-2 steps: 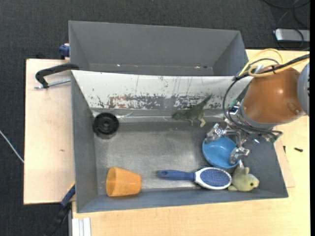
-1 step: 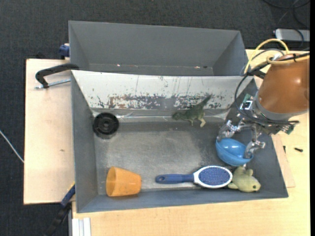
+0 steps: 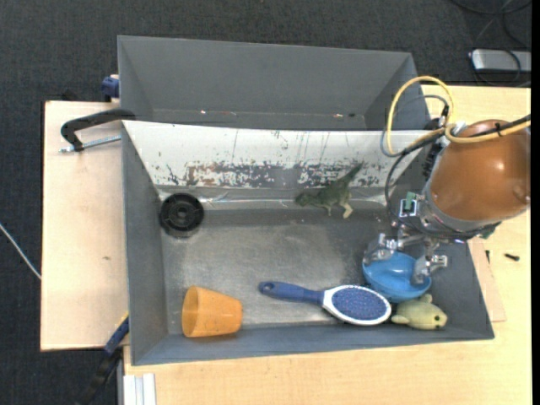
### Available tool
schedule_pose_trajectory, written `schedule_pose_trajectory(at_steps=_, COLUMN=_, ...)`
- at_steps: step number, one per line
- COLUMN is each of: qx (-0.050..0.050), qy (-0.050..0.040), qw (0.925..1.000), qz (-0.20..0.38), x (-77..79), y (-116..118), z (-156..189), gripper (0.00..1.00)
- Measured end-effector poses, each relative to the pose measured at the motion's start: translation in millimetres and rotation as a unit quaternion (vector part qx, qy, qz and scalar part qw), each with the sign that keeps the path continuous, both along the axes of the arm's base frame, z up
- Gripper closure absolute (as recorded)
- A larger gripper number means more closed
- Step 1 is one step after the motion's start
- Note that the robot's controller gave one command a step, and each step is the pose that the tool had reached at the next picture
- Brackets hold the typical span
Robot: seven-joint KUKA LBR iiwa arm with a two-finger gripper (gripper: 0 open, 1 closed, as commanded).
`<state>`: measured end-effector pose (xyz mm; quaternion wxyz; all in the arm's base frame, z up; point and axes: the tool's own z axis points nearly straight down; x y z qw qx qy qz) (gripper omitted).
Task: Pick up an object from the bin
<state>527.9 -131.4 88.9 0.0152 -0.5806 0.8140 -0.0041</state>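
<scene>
Dark carpet [image 3: 253, 7] lies behind a grey metal bin [image 3: 278, 256] with sloping walls, a scuffed, speckled back wall and a dull, smooth floor. The gripper [image 3: 411, 256], a cluster of bare metal under the arm's rounded orange cover [image 3: 477, 175], hangs at about 4 o'clock in the bin. It is directly over a glossy blue rounded bowl-like thing [image 3: 396, 281] and very close to it or touching. Whether the gripper is spread or closed cannot be told, and nothing can be seen held in it.

Just beside the blue thing, toward 5 o'clock, lies a blue-handled brush [image 3: 359, 304] with an oval white bristled head, and a soft yellowish plush toy [image 3: 422, 315] sits against the front wall. An orange plastic cup [image 3: 211, 312] lies on its side at 8 o'clock. A black ribbed disc [image 3: 181, 213] rests at 10 o'clock, and a green rubbery lizard-like toy [image 3: 331, 197] at 1 o'clock by the back wall. The middle floor is open; the right-hand corner is crowded.
</scene>
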Motion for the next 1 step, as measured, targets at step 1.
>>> schedule_pose_trajectory(at_steps=1, qx=0.001, qy=0.0079, qw=0.9993, qz=0.037, x=-13.5, y=-12.7, z=22.0, gripper=0.00)
